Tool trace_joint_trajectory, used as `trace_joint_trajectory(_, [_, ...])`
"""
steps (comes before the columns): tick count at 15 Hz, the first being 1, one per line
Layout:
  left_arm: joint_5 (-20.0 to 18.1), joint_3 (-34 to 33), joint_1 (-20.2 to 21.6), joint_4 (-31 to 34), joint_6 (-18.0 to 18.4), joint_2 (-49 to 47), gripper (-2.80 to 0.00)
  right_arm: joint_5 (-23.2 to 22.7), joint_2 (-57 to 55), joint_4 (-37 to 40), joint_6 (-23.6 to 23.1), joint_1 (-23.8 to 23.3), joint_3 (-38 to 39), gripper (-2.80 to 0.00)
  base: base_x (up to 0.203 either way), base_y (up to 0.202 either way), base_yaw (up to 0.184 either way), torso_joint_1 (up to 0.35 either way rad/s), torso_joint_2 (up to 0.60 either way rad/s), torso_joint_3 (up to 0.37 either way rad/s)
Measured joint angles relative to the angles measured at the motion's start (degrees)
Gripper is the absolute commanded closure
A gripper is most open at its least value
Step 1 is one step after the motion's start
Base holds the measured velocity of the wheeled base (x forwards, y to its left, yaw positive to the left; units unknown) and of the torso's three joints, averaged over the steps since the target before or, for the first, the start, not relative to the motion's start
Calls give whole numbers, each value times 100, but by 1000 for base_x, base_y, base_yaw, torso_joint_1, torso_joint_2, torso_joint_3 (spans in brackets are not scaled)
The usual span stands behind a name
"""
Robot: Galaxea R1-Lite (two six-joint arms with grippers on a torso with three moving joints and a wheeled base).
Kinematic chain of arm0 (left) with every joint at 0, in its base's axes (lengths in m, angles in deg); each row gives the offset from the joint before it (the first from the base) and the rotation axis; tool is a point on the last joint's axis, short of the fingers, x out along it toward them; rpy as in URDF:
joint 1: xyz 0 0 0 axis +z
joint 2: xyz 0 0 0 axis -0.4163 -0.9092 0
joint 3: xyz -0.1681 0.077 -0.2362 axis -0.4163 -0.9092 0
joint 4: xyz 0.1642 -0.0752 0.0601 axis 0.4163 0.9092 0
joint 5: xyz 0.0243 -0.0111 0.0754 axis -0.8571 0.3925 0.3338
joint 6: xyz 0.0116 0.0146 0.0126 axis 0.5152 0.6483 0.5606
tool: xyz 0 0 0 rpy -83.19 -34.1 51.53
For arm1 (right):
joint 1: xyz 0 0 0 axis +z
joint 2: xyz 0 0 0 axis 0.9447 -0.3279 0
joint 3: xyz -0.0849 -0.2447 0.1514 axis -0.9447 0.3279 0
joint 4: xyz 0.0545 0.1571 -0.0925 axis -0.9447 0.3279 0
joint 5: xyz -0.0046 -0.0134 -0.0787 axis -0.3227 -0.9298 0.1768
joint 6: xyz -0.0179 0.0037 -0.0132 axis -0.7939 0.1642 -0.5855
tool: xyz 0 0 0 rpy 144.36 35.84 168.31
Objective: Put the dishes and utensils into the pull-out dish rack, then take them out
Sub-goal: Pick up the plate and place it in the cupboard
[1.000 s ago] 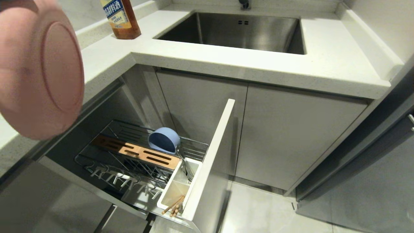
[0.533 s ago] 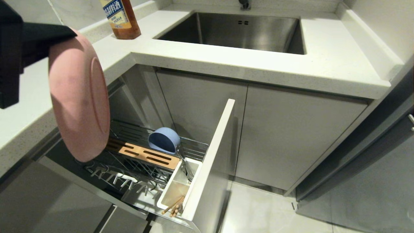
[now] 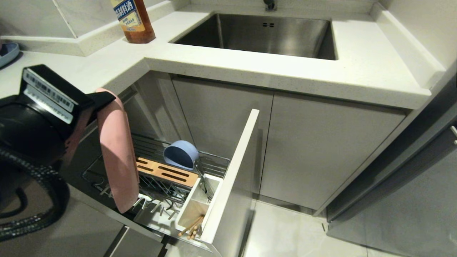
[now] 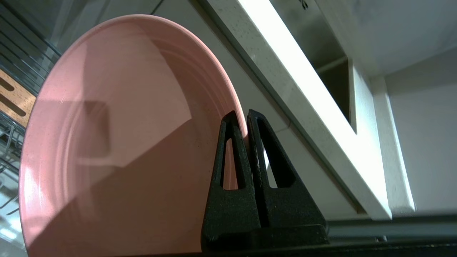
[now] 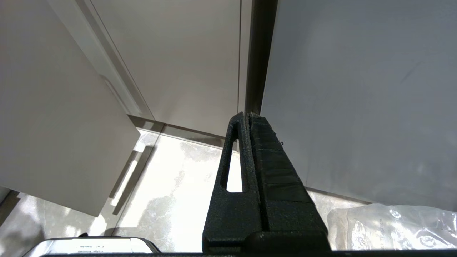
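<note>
- We see the white surface wrapping a corner, with the steel sink sunk into it and a brown bottle standing at the sink's left.
- Below the surface, the rack stands pulled out of the cabinet, its pale front panel edge-on to us.
- Our left hand is at the left of the head view, above the rack's left end, its fingers pinching the rim of the plate.
- The pink plate hangs on edge, nearly upright, its lower rim near the white-tipped hooks; we cannot tell whether it touches the rack.
- Our right hand is outside the head view, parked low by cabinet doors and the floor, fingers pressed together on nothing.
- The blue bowl lies tilted on its side in the rack, behind the wooden strip.
- The white cup sits at the rack's front, just beside the panel.
- The chopsticks lean in the cup's near compartment.
</note>
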Motion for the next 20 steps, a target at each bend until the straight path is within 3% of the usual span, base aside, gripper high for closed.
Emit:
trace_joint_trajectory(4, [153, -448, 50, -987, -187, -277, 0, 0, 0, 0, 2, 0, 0, 0, 0, 0, 0, 0, 0, 0])
trace_joint_trajectory(11, [1144, -431, 188, -1309, -891, -1155, 0, 0, 0, 0, 0, 5, 0, 0, 0, 0, 0, 0, 0, 0])
trace_joint_trajectory(16, [1196, -464, 691, -1376, -1212, -1669, 0, -2, 0, 0, -2, 0, 0, 0, 0, 0, 0, 0, 0, 0])
trace_joint_trajectory(20, [1224, -469, 985, -1355, -1846, -1994, 0, 0, 0, 0, -1, 0, 0, 0, 0, 0, 0, 0, 0, 0])
